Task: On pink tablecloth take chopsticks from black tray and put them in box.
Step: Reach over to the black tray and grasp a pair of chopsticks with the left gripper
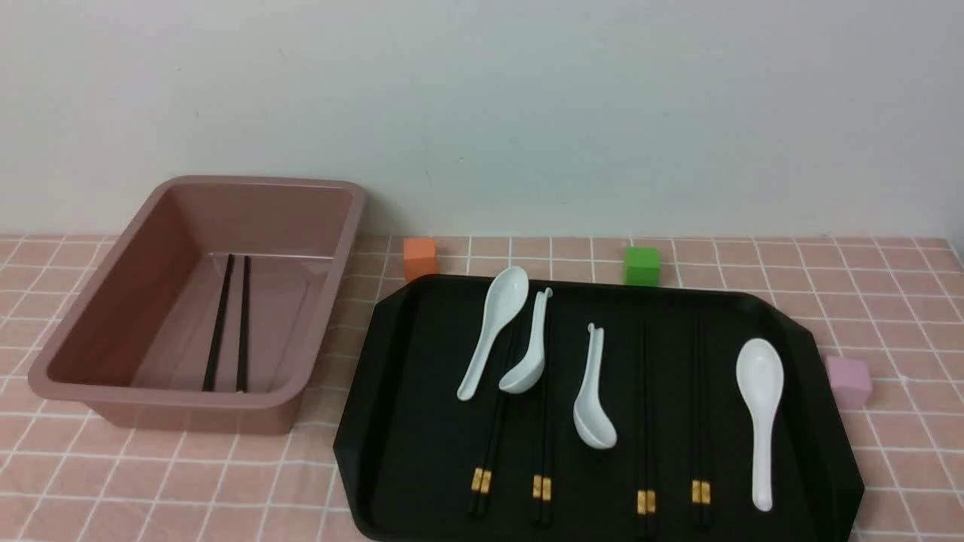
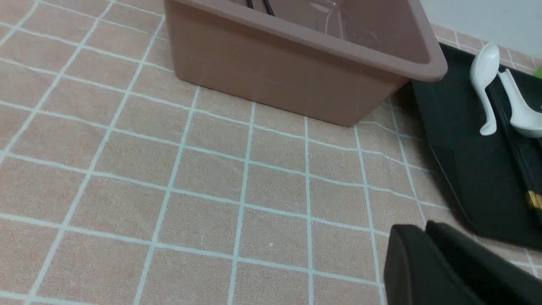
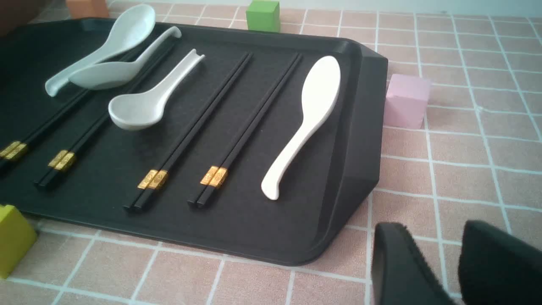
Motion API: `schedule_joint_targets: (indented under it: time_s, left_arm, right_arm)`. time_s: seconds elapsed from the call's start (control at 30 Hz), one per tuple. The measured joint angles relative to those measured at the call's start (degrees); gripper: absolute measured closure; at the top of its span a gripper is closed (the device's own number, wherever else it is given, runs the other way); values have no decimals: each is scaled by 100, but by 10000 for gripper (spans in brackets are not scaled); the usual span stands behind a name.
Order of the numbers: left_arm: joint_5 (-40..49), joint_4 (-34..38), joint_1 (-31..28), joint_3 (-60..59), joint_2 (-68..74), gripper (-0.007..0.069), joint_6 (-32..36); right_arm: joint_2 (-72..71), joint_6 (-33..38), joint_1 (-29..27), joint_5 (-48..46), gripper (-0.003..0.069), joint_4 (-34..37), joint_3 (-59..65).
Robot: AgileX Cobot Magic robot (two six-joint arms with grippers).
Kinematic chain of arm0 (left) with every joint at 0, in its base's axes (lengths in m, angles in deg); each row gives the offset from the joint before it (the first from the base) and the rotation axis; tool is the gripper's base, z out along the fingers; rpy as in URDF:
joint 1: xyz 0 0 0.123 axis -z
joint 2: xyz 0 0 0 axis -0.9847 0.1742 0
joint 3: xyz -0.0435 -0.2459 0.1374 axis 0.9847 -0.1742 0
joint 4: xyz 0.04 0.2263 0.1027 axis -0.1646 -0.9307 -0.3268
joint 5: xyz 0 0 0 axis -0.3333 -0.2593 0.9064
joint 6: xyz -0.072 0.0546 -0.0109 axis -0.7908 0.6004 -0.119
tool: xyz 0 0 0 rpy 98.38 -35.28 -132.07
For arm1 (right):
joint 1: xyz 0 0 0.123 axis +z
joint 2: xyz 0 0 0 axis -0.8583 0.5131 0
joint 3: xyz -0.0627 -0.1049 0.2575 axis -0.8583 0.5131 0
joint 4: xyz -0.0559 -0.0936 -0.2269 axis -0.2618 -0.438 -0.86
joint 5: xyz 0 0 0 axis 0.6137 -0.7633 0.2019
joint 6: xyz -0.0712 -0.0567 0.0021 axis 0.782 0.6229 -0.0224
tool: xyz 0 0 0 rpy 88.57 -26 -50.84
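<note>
Chopsticks (image 1: 642, 421) lie in 4 pairs on the black tray (image 1: 422, 452), w/ 4 white spoons (image 3: 319, 91). To the left, the pink box (image 1: 188, 397) holds 2 black sticks (image 1: 243, 324). L claw (image 2: 417, 231) has its tips together; R claw (image 3: 434, 228) has its tips apart, above the pink tablecloth (image 3: 465, 186).

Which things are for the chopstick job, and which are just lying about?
For the job:
- chopsticks, four pairs on the tray, one pair in the box
- black tray
- pink box
- pink tablecloth

Just lying about:
- four white spoons
- orange block
- green block
- pink block
- yellow block
</note>
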Motion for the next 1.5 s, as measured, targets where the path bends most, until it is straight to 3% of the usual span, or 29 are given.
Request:
schedule_joint_targets:
  time_s: [0.6,0.67,0.87,1.0,1.07,1.17,1.27,1.37,1.5]
  left_arm:
    - [-139,34,0,-4,0,564,-39]
    - [-366,338,0,-4,0,563,-266]
    - [-1244,2288,0,-4,0,553,-1331]
    - [-1548,2794,0,3,0,551,-1451]
    - [-1296,2856,0,111,0,551,-1458]
    - [-400,2780,0,711,163,572,-1175]
    - [792,2486,0,1716,1233,630,-576]
    - [1594,2331,0,2345,2290,638,49]
    - [2568,2213,0,3544,4555,638,1448]
  right_arm:
    - [0,0,0,0,419,0,0]
    - [0,0,0,0,419,0,0]
    - [0,0,0,0,419,0,0]
    - [0,0,0,0,419,0,0]
    - [0,0,0,0,419,0,0]
    - [0,0,0,0,419,0,0]
    - [0,0,0,0,419,0,0]
    - [0,0,0,0,419,0,0]
    - [0,0,0,0,419,0,0]
